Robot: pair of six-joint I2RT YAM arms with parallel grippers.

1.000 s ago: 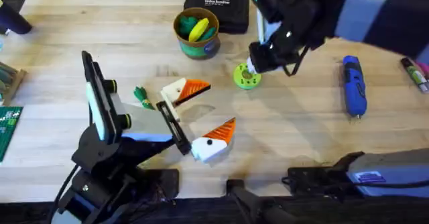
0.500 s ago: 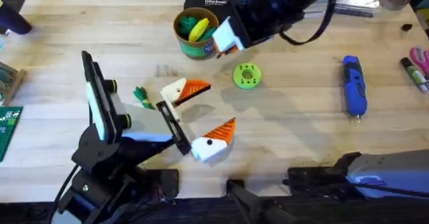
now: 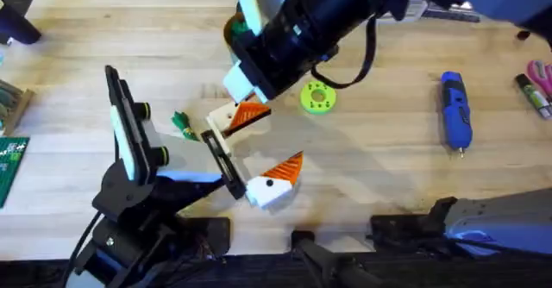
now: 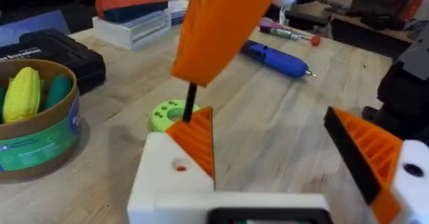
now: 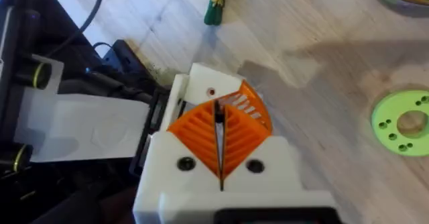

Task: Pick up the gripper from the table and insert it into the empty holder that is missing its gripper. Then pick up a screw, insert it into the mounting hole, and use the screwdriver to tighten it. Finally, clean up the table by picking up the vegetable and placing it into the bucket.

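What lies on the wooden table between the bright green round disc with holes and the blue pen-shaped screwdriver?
Nothing: in the overhead view, the stretch of table between the green disc and the blue screwdriver is bare wood.

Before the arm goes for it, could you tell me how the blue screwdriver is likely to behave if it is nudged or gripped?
The screwdriver lies flat on the table; its rounded pen-like body would probably roll if pushed sideways. It looks rigid, so it should not flex. The smooth casing may slip between the fingers, and the thin bit looks like the delicate end.
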